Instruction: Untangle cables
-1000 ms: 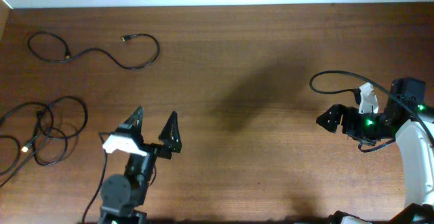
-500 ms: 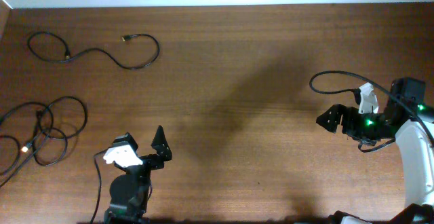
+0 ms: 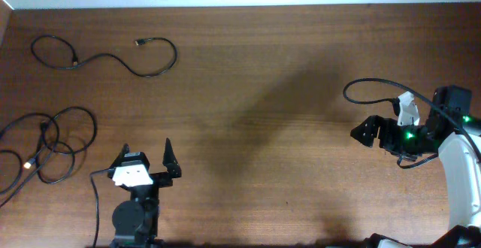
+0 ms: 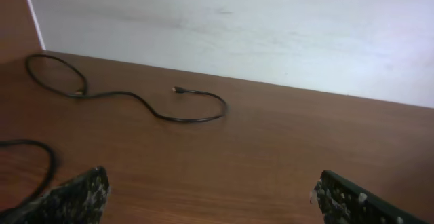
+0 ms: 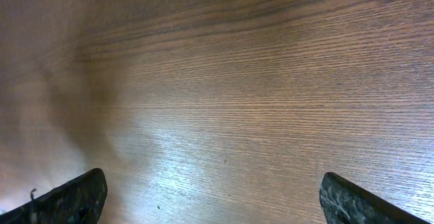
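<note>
Left two-finger gripper point(image 3: 145, 156) hovering low over brown wooden table point(image 3: 263, 75), jaws spreading wide, gripping nothing. Near it on left side: tangled bundle of thin black cords point(image 3: 51, 144) lying in overlapping loops at table edge. Farther out, toward white wall point(image 4: 271, 34), single thin black cord point(image 3: 113, 58) snaking loose, apart from bundle, its plug tip possibly gold. Right two-finger gripper point(image 3: 366, 131) hanging well apart, fingers parted, empty.

One wooden table point(image 3: 263, 68). On it lie two groups of thin black cable. One single loose cable point(image 3: 105, 55) sits near the table's far left corner. One tangled bundle point(image 3: 46, 146) sits at the table's left edge, and the number of cables in it cannot be told. There are two robot grippers: the left gripper point(image 3: 145, 147) near the table's front edge, and the right gripper point(image 3: 361, 128) near its right edge.
</note>
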